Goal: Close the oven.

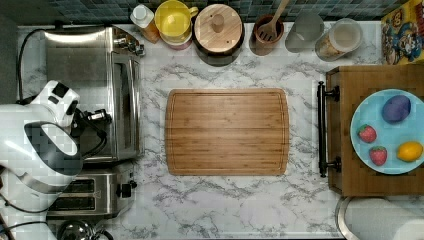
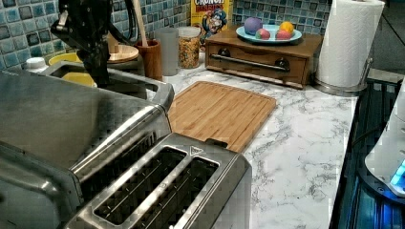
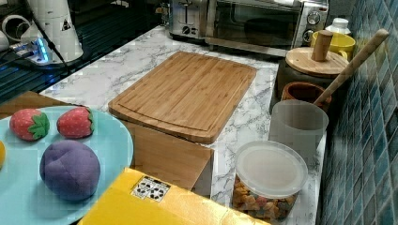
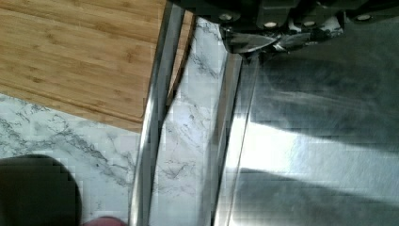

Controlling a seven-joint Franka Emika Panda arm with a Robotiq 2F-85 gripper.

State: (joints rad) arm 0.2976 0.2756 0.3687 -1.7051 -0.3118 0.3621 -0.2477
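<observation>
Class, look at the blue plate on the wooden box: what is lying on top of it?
On the plate: two strawberries, a purple ball and a lemon. The plate's far edge is cut off by the top view's right border.

- A white marble counter (image 1: 225,210) with grey veins carries everything.
- A wall of small blue-green tiles (image 2: 28,28) runs along the counter's back edge; it also shows on the right view's right (image 3: 361,154).
- A wooden drawer unit (image 2: 267,55) with a dark bar handle stands at the counter's far end in the left view.
- Soft light gives pale glare on the marble.
</observation>
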